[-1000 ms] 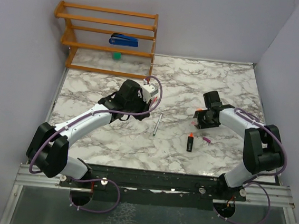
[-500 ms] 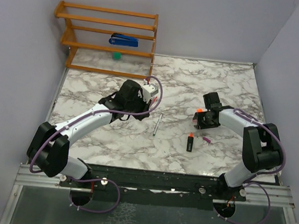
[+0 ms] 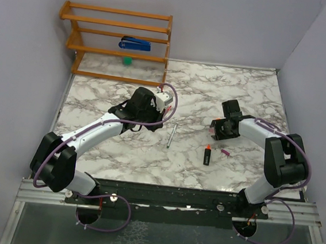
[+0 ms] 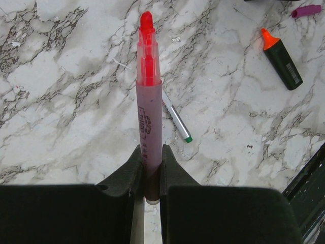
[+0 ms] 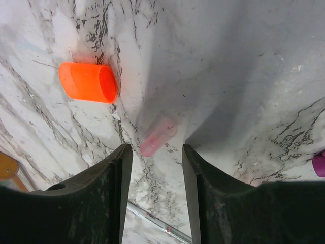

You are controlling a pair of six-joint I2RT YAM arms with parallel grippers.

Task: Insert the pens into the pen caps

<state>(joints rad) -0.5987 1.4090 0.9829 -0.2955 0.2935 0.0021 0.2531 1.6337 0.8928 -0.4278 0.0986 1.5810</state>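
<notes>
My left hand (image 4: 150, 152) closes over the butt of the pink pen (image 4: 149, 101), but that end still shows between the fingers. The right wrist view's edge cuts off most of the magenta cap (image 5: 320, 165). The pale pink cap (image 5: 158, 136) lies dim in shadow between the fingers of my right hand (image 5: 155, 147); from above, that hand hides it only in part.

Two arms in white shells, with bulky black joints and black shoulder blocks, rise from a black base plate (image 3: 167, 195) at the bottom of the overhead frame. It is fixed to a silver slotted rail (image 3: 310, 216). A thin purple cable (image 3: 174, 103) runs along the left arm (image 3: 95, 131), and another (image 3: 269, 126) along the right arm (image 3: 254, 131). The wrist views show matte black, wedge-shaped fingers (image 4: 122, 178).
</notes>
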